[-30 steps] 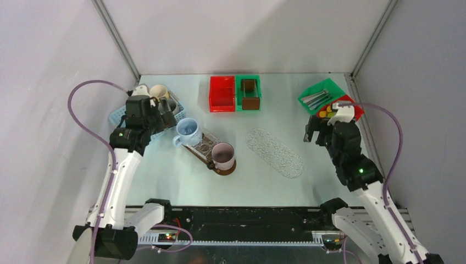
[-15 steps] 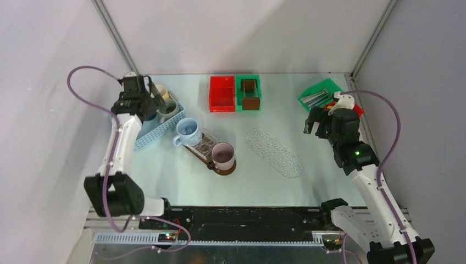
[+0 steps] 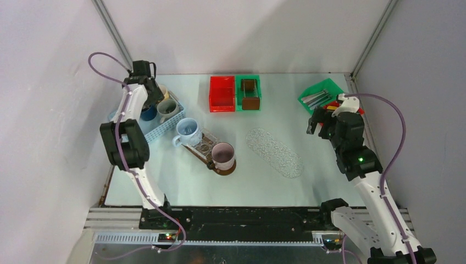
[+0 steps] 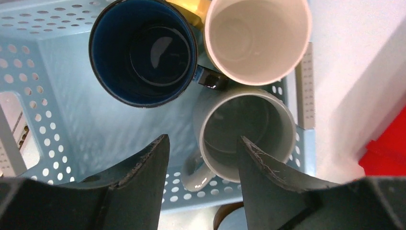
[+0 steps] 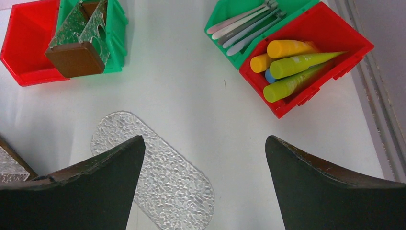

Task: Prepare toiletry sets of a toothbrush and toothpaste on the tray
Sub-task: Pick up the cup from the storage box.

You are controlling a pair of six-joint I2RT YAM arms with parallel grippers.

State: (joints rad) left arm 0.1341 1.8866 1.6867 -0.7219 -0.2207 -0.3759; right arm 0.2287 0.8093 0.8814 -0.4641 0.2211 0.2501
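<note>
left fingers are parted astride the grey mug wall, right fingers spread empty; that mug may be grabbed instead of 1 o'clock toothbrushes.

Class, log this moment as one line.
left pincer: open, astride grey mug wall | right pincer: open, empty | toothbrushes, tubes: binned

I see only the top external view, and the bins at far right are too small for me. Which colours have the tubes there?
Observer: In the right wrist view, the red bin holds yellow tubes, lime green tubes and one light blue tube, mostly hidden.
Operator: And the left end effector, does it grip a mug?
Observer: No. In the left wrist view it is open, one finger over the grey mug opening, the other outside the wall, by the handle.
</note>
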